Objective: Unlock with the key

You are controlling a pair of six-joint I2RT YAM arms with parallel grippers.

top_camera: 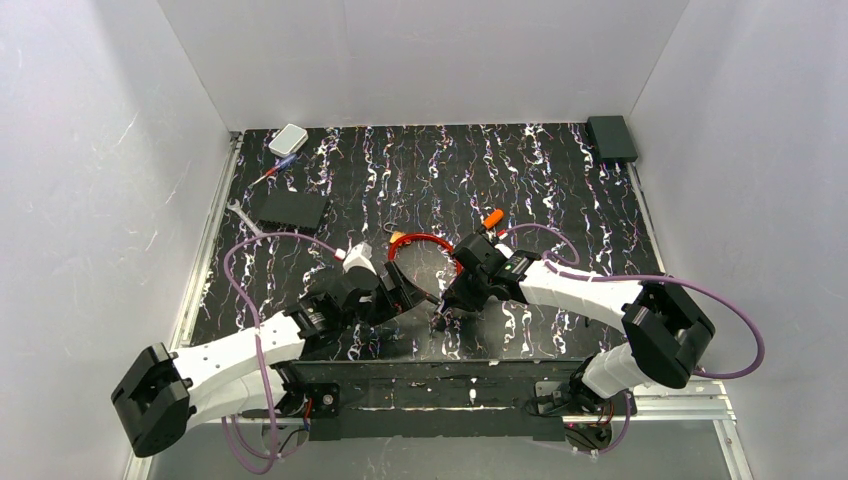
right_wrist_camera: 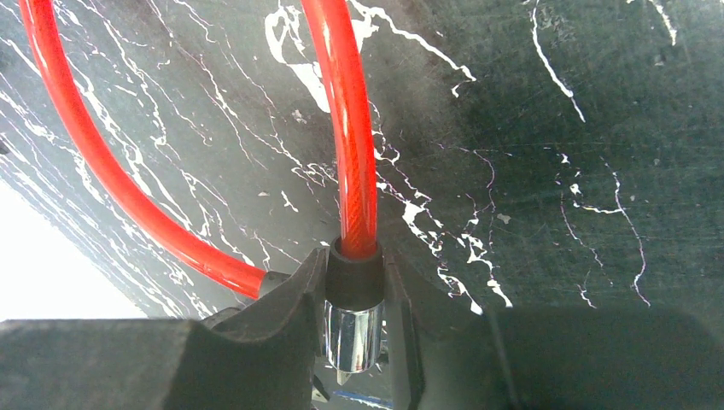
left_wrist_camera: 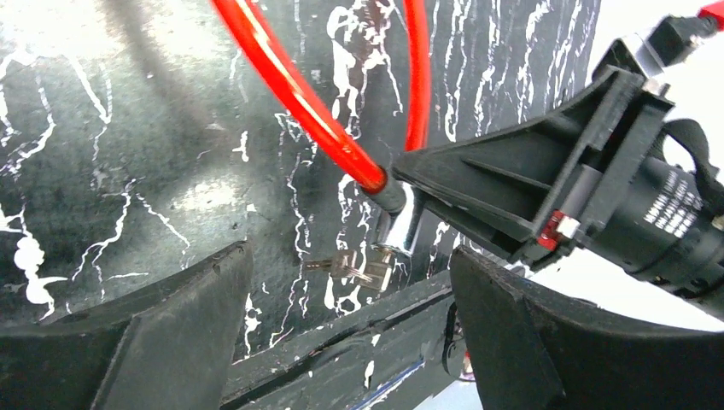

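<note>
Key [left_wrist_camera: 354, 266] sits at the chrome end of the red cable lock [right_wrist_camera: 350, 128]. Right claw [right_wrist_camera: 354, 316] is clenched on that end; left claw [left_wrist_camera: 346, 290] stands released, straddling the key.

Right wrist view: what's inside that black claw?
The red cable lock's chrome end with its black collar, gripped by the right gripper. Anything below it is hidden.
</note>
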